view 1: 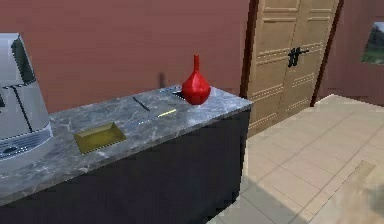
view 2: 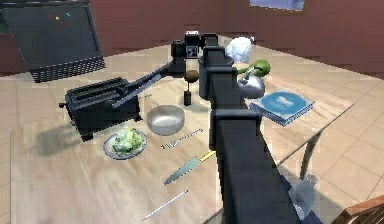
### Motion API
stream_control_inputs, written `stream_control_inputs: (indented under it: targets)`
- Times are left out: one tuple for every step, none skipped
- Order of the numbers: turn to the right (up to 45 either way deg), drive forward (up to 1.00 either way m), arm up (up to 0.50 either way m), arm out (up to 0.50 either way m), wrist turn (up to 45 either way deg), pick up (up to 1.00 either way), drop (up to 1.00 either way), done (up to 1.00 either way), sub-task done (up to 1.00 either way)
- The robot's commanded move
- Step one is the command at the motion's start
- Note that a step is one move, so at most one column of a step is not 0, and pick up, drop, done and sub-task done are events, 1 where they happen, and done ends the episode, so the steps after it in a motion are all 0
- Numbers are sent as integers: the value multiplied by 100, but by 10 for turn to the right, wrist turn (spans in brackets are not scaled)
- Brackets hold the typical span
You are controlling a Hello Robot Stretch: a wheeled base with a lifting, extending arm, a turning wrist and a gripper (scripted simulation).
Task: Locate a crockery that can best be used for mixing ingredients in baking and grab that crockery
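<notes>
In the arm side view we see the metal bowl (view 2: 165, 120) on the wooden counter (view 2: 60, 180), just beside the arm (view 2: 235, 140). The end effector (view 2: 183, 55) is at the bowl's 12 o'clock; we cannot tell its width or whether it holds anything. A black toaster (view 2: 98, 105) stands at the bowl's 9 o'clock.
</notes>
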Motion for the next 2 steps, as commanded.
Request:
stream_control_inputs:
  targets:
    - [0,0,0,0,450,0,0,0,0]
    - [0,0,0,0,210,0,0,0,0]
